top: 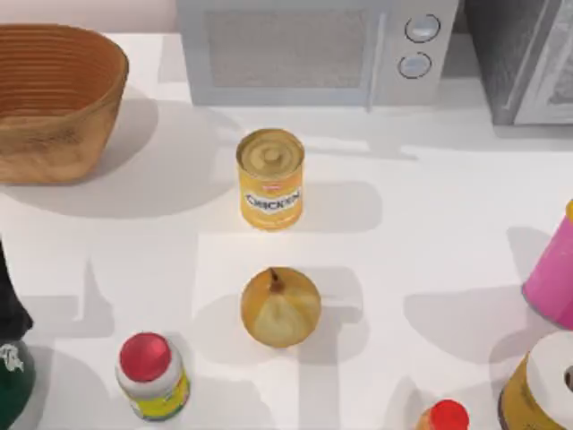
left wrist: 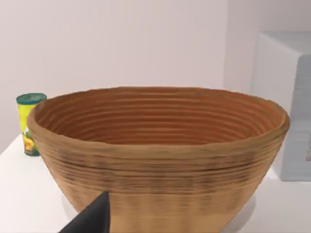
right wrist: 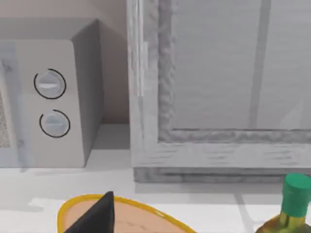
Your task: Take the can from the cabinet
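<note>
From above, the yellow chicken-labelled tin can [top: 270, 178] stood upright on the white worktop [top: 430, 242], already outside the dark-grey speckled cabinet [top: 519, 58] at the far right.

The left wrist view faced the ribbed wicker basket [left wrist: 160, 155]; the left tool's opening could not be told.

The right wrist view faced the cabinet's closed white-framed door [right wrist: 218, 73]; that tool's opening could not be told either. Judged best: approach the door squarely.

Yellow can [top: 270, 178], ribbed tan basket [top: 55, 98], white microwave [top: 313, 49], dark-grey speckled cabinet [top: 503, 54] with pale door.
</note>
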